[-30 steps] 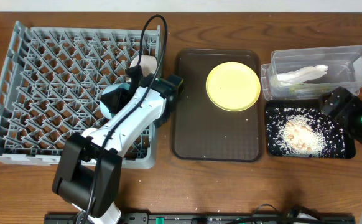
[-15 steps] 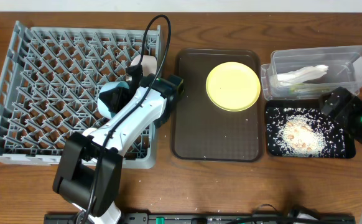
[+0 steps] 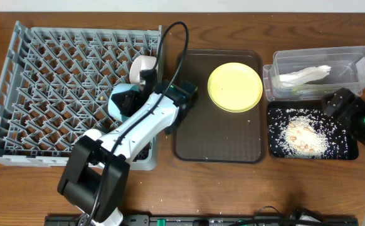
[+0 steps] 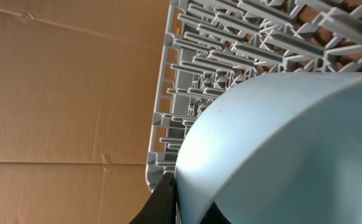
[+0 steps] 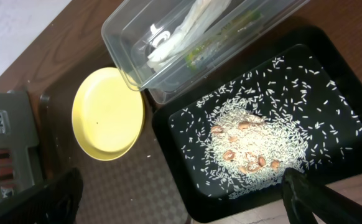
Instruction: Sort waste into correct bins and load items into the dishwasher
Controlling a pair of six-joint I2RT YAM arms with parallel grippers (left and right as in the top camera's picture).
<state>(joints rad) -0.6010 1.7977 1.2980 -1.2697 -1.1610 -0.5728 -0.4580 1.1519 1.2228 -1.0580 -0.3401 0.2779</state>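
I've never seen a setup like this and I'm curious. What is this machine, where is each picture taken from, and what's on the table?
Two robot arms work at a table, each ending in a two-finger gripper. One picture looks straight down from overhead; the other two come from a camera on each wrist. On the table are a grey dish rack with a white bowl in it, a brown serving tray bearing a yellow plate, a clear tub holding a crumpled napkin, and a black tray of rice crumbs. The left gripper appears to hold a light blue bowl at the rack. The right gripper hangs open and empty by the black tray.
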